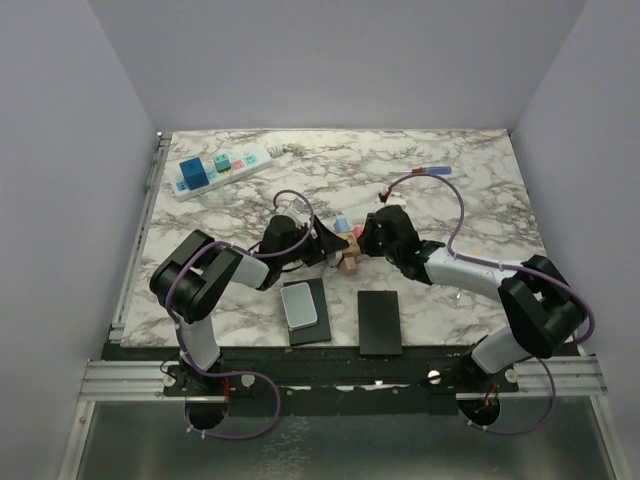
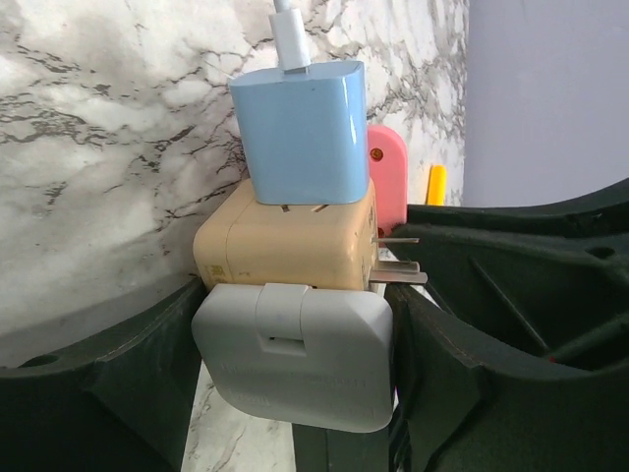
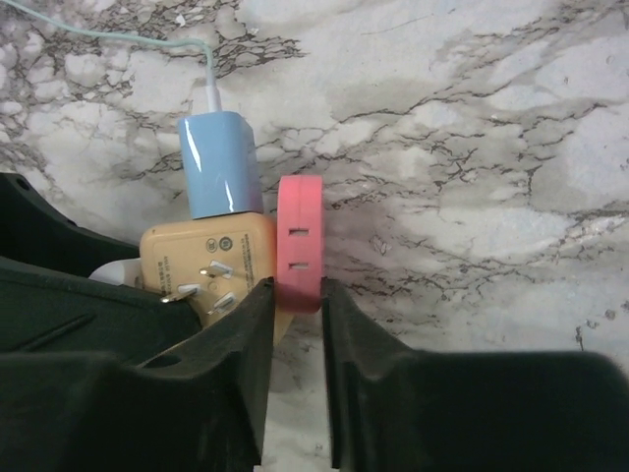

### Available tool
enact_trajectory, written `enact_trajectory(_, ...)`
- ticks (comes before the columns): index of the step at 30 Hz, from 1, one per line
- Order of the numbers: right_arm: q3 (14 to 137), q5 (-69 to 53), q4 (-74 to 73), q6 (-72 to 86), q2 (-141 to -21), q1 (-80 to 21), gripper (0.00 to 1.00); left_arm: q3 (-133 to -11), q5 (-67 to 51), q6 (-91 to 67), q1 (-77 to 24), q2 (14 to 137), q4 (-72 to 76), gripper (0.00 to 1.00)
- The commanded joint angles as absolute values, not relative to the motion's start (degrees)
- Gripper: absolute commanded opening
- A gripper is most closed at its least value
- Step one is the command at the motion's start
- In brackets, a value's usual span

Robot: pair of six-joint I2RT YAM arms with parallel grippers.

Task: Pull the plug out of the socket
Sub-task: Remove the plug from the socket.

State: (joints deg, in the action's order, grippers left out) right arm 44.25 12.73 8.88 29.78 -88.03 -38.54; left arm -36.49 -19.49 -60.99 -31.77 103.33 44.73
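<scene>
Step in hand looks like the pull itself, with both arms on the tan cube socket [image 2: 285, 251]. Left gripper [image 2: 295, 344] is clamped on the white charger [image 2: 295, 374] plugged into the cube's near face. Right gripper [image 3: 298, 295] is pinched on the pink plug [image 3: 300, 236], which sits flush against the cube's side. Blue charger [image 2: 300, 128] is on the cube's far face. The long power strip [image 1: 222, 170] lies well apart from the cube, up and to its left, untouched. Next move: left braces the cube, right draws the pink plug straight off with no twisting. Can't tell how deep it's seated
</scene>
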Motion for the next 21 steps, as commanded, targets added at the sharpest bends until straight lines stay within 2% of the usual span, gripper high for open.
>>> enact_trajectory(1, 46.4, 14.1, 2.3, 31.8, -82.2, -38.7, 0.39, -36.5, -20.1, -60.0, -32.0, 101.9, 50.0, 0.27)
enact_trajectory(3, 47.5, 15.9, 0.2, 32.3, -80.7, -38.7, 0.48, -36.6, -20.9, -58.5, -32.1, 101.3, 50.0, 0.26)
enact_trajectory(10, 50.1, 16.8, -5.2, 32.7, -78.5, -38.6, 0.52, -37.0, -25.2, -54.1, -32.0, 99.2, 49.9, 0.16)
enact_trajectory(15, 50.8, 16.9, -6.5, 32.1, -76.5, -38.7, 0.6, -37.5, -28.0, -50.1, -32.0, 95.5, 48.7, 0.11)
enact_trajectory(18, 53.6, 16.5, -10.8, 32.5, -76.9, -38.6, 0.61, -39.1, -28.5, -46.3, -32.0, 92.2, 43.5, 0.08)
enact_trajectory(21, 56.0, 14.8, -14.0, 33.3, -75.7, -38.6, 0.61, -42.6, -27.0, -39.8, -32.0, 88.6, 31.6, 0.06)
